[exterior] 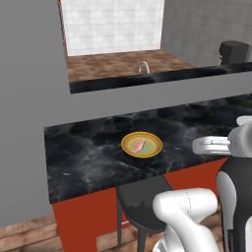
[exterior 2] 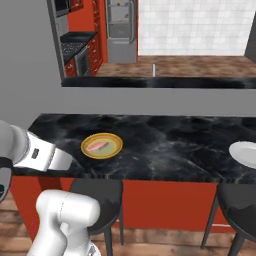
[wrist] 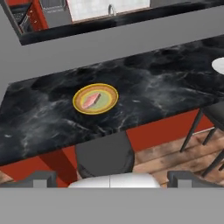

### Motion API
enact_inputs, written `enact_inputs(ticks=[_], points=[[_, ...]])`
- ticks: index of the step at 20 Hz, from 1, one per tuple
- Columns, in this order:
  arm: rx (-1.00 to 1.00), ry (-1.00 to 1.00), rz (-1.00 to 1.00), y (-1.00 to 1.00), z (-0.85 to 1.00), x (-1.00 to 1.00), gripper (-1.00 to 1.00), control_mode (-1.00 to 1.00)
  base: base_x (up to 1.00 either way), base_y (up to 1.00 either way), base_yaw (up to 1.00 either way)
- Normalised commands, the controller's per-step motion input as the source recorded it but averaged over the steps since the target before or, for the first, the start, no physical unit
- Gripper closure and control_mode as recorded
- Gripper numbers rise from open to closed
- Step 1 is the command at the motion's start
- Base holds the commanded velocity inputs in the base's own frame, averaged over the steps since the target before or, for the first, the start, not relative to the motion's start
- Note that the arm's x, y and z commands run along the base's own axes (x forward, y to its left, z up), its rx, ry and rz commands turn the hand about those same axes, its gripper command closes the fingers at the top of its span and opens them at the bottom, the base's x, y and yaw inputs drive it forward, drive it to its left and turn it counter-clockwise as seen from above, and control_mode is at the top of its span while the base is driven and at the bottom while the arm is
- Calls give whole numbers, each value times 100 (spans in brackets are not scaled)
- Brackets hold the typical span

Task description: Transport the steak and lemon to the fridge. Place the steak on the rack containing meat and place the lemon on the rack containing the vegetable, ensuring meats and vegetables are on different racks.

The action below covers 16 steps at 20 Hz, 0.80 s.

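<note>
Resting: steak (wrist: 92,100) on yellow plate (wrist: 109,103) | jaws spread wide, empty, tips cropped

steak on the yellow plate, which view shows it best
The hand view: the steak lies near the middle, seen from above, pale streak visible. The left base view and right base view show it smaller, at a flatter angle.

One steak (exterior: 139,145) lies on one yellow plate (exterior: 154,147) atop a single black marble counter (exterior: 88,157), at about 10 o'clock from the arm in the left base view. One white plate (exterior 2: 243,152) sits at the counter's 3 o'clock edge in the right base view. Two dark stools (exterior 2: 97,192) stand below, one faucet (exterior: 143,66) rises beyond, and one fridge (exterior 2: 121,30) stands at 12 o'clock.
</note>
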Motion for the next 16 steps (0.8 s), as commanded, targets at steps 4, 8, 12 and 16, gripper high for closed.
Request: enact_inputs(ticks=[4, 8, 12, 16], points=[[-3, 3, -7, 17, -4, 74, -100, -100, 25, 9, -6], [-1, 11, -10, 34, -16, 84, -100, -100, 0, 0, 0], [0, 18, -8, 20, -16, 84, -100, -100, 0, 0, 0], [9, 19, -2, 5, -30, 58, -100, -100, 0, 0, 0]])
